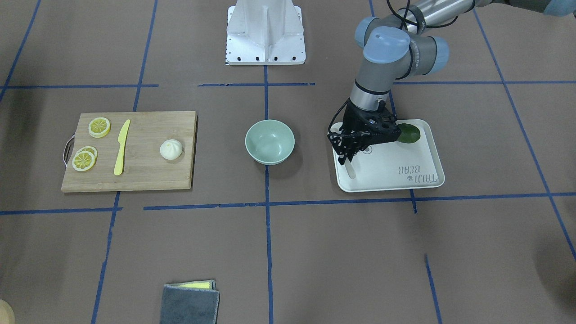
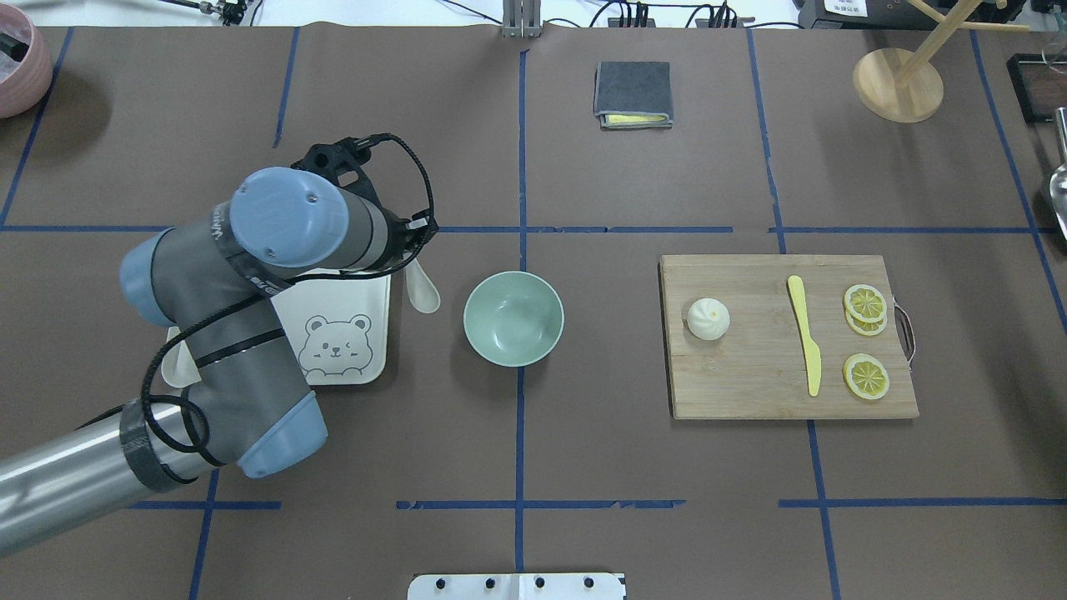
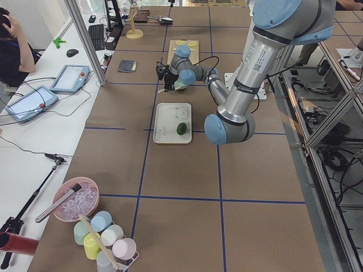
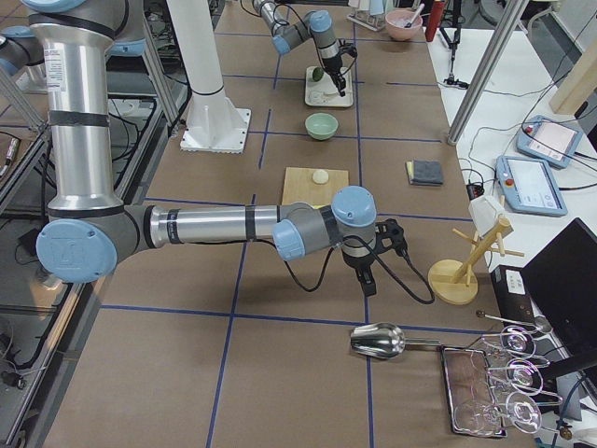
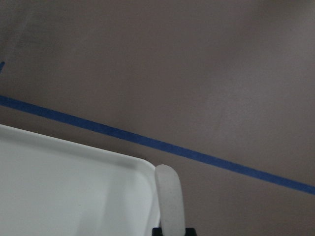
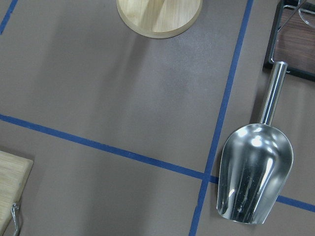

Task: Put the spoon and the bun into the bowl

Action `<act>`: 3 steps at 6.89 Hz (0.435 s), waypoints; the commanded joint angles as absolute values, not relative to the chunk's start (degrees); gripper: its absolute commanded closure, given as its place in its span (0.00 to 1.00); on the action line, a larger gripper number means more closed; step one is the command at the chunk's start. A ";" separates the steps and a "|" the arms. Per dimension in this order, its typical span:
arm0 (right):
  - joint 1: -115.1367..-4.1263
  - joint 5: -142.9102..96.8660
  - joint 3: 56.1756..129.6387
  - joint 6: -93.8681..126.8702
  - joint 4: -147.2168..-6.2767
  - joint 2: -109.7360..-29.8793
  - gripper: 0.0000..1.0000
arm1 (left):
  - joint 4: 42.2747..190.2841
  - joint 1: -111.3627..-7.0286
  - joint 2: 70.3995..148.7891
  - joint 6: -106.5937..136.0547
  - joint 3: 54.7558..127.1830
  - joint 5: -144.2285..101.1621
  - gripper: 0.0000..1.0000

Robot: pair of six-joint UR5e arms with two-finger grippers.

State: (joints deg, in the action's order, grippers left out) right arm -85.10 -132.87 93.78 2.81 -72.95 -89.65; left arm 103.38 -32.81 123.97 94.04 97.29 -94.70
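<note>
My left gripper [image 1: 347, 158] is shut on the pale off-white spoon [image 2: 423, 287]. It holds the spoon above the corner of the white tray [image 1: 391, 173] on the bowl's side. The left wrist view shows the spoon's end [image 5: 170, 196] over the tray corner. The mint-green bowl [image 2: 513, 318] stands empty at the table's middle, right of the spoon in the overhead view. The white bun [image 2: 708, 318] sits on the wooden cutting board [image 2: 750, 387]. My right gripper [image 4: 364, 271] shows only in the exterior right view, far from the board, and it is open.
A dark green lime [image 1: 408, 133] lies on the tray. A yellow knife [image 1: 121, 147] and lemon slices [image 1: 99, 127] lie on the board. A grey cloth [image 2: 633, 93], a wooden stand [image 2: 898, 83] and a metal scoop [image 6: 255, 177] sit farther off.
</note>
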 commanded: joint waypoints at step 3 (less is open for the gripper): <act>-85.17 -132.98 93.87 2.90 -72.95 -89.65 0.00 | 101.07 -26.90 131.75 101.16 90.71 -91.14 1.00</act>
State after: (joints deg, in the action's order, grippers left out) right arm -85.14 -132.91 93.83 2.89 -72.95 -89.68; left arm 101.09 -28.29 130.86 100.55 91.85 -91.70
